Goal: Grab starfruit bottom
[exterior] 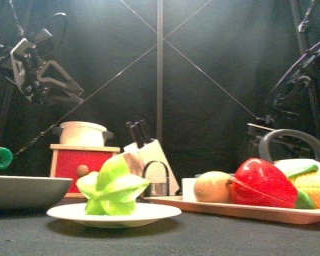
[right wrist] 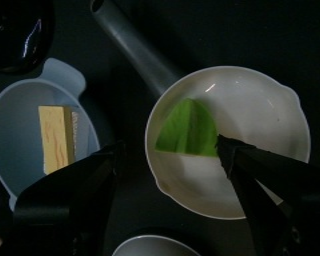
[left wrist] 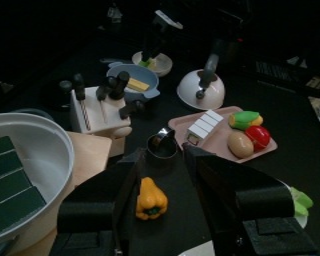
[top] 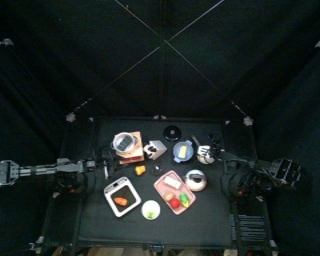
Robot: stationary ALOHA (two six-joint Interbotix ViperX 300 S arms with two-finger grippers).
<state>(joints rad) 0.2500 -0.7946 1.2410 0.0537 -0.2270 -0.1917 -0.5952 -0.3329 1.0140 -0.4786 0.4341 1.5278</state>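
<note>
Starfruit [exterior: 112, 190]: yellow-green, ridged, on small white plate [exterior: 83, 214], table front.

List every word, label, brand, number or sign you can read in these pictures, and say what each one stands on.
None can be read.
The starfruit, its white plate, the pink tray and the red box show no lettering.
</note>
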